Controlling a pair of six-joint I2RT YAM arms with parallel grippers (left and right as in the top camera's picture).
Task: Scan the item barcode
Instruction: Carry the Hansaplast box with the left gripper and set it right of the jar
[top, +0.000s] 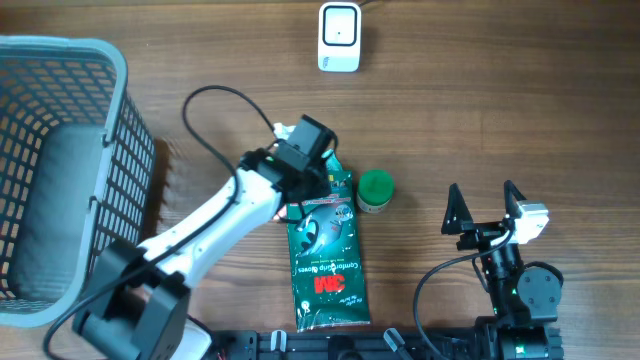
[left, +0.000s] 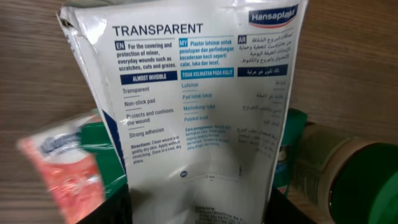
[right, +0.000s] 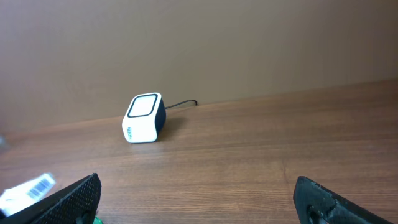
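A white Hansaplast plaster packet (left: 205, 93), printed side with text facing the camera, fills the left wrist view. It stands upright between the dark jaws of my left gripper (left: 202, 211), which is shut on its lower end. From overhead, the left gripper (top: 303, 150) hangs over the table's middle and hides most of the packet. The white scanner (top: 339, 37) sits at the far edge, also in the right wrist view as scanner (right: 143, 118). A white piece with a barcode (right: 28, 188) shows at that view's left edge. My right gripper (top: 482, 195) stands open and empty at the near right.
A green 3M glove pack (top: 325, 250) lies under the left arm, with a green-lidded jar (top: 376, 190) beside it. A grey basket (top: 60, 170) fills the left side. A blurred red packet (left: 62, 168) shows in the left wrist view.
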